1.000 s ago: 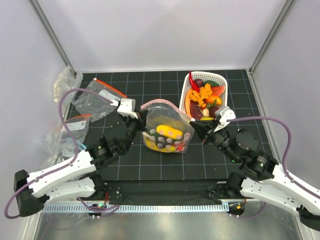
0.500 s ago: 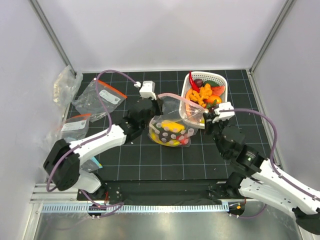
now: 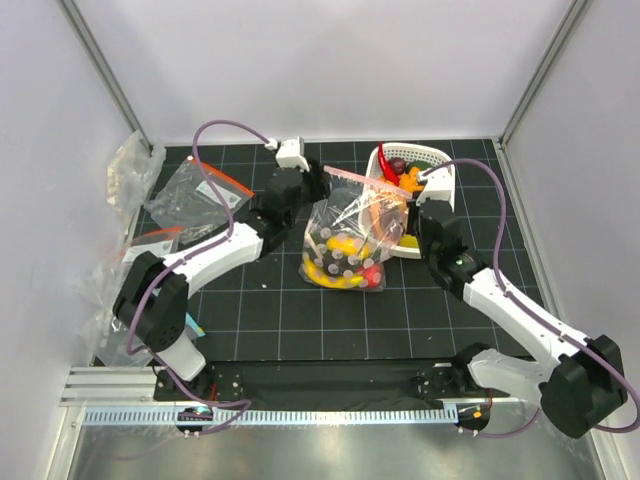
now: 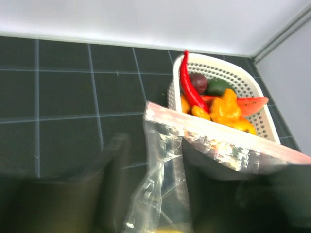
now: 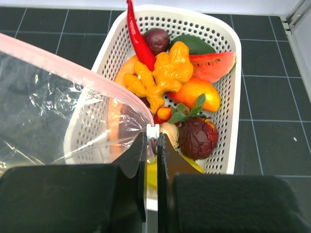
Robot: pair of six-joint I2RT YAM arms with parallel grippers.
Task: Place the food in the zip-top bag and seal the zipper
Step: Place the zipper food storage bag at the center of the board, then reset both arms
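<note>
The clear, floppy plastic zip-top bag (image 3: 345, 222) hangs from the right hand over the dark gridded tabletop (image 3: 300, 330), with yellow and red glossy toy food (image 3: 338, 246) lying in its bottom. The step in hand looks like sealing. The right hand (image 5: 151, 139) is pinched tight on the small white slider (image 5: 152, 131) at one end of the thin pale pink zipper (image 5: 73, 73). The left hand (image 3: 315, 183) sits at the other end, but its fingers are dark blurs in its own camera, and they are opening, not gripping. Next, the right hand needs to let go of the slider. The white plastic basket (image 5: 236, 82), holding more pieces, stands just beside the right hand, and its long red chili (image 5: 137, 39) juts over the rim near the zipper and may snag. Clear labelled bags with orange-red strips (image 3: 200, 190) lie well off to the left.
</note>
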